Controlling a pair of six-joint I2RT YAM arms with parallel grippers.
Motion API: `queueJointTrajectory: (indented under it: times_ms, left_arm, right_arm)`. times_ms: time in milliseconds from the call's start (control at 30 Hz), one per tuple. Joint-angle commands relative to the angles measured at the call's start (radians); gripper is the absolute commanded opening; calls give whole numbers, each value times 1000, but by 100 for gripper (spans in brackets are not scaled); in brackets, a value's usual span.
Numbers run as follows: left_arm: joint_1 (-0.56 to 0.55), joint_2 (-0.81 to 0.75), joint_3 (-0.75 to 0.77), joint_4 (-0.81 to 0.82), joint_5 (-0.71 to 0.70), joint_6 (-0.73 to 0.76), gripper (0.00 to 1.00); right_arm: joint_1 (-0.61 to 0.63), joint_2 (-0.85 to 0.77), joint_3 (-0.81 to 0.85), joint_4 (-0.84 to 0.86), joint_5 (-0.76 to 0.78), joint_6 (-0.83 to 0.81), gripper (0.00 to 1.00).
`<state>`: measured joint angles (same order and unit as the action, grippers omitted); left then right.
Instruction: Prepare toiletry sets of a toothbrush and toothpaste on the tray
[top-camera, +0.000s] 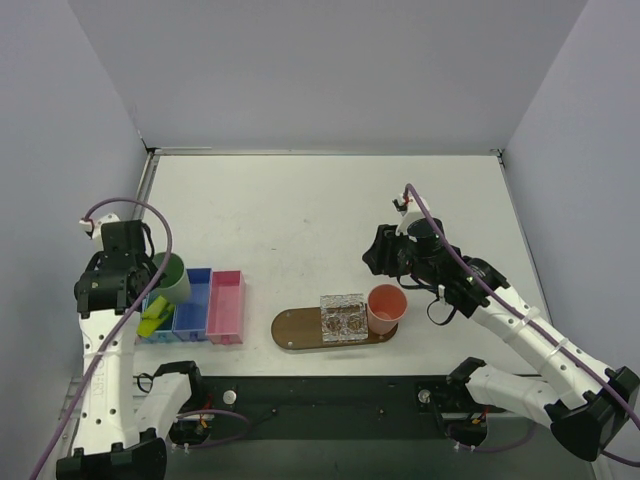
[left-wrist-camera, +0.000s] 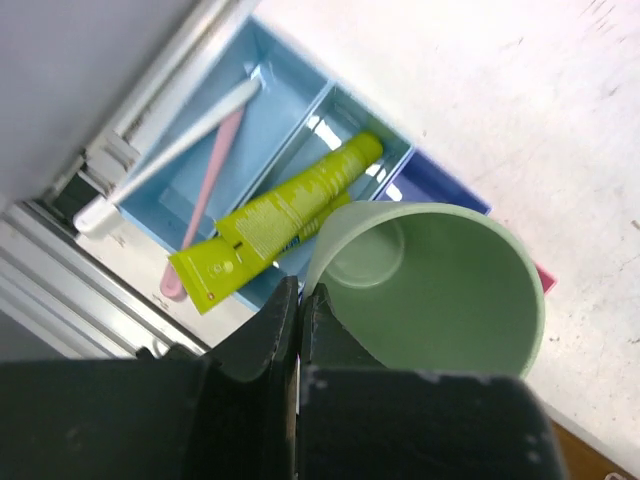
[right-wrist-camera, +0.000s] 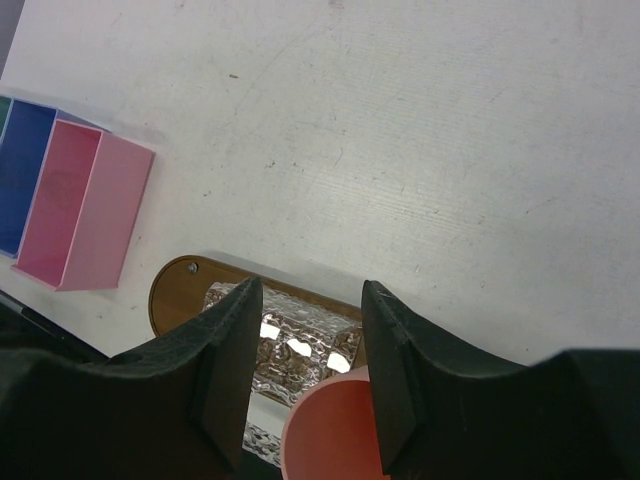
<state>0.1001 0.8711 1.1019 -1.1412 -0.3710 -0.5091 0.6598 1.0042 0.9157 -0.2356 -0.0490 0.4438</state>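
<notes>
The brown wooden tray (top-camera: 288, 328) lies near the front edge and also shows in the right wrist view (right-wrist-camera: 175, 290). A crinkled silver foil block (top-camera: 342, 317) and an orange cup (top-camera: 386, 308) stand on it. My left gripper (left-wrist-camera: 300, 295) is shut on the rim of a green cup (left-wrist-camera: 430, 290), held over the bins (top-camera: 170, 278). Below it, a pink toothbrush (left-wrist-camera: 205, 200), a white toothbrush (left-wrist-camera: 170, 155) and a yellow-green toothpaste tube (left-wrist-camera: 285, 215) lie in a light blue bin (left-wrist-camera: 290, 90). My right gripper (right-wrist-camera: 310, 350) is open and empty above the foil block and orange cup.
A dark blue bin (top-camera: 192, 303) and a pink bin (top-camera: 226, 306) stand beside the light blue bin at the front left. White walls enclose the table on the left, back and right. A metal rail (left-wrist-camera: 60, 250) runs along the left edge.
</notes>
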Motion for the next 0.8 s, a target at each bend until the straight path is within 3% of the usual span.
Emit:
queueJointTrajectory:
  times_ms: [0,100,233,533,633,767]
  left_arm:
    - [-16,3,130,96,-39,185,0]
    - [-36,22,159,182,87,283,0]
    - [-91,80,150,276,196,352,0]
    - [-498,348,252,437,296,490,0]
    - [-575,462,351,407,348,555,0]
    - [-605,520,377,423,469,515,0]
  right_arm:
    - [-9,-36,17,5,24,-5,40]
    - [-8,-42,35,-10,29,-10,41]
    - [-8,-26,74,-42,15,-13,49]
    - [30,19,169,-82,12,44,53]
    - [95,53,213,-103,84,59,50]
    - [198,100,271,-111,178,79,49]
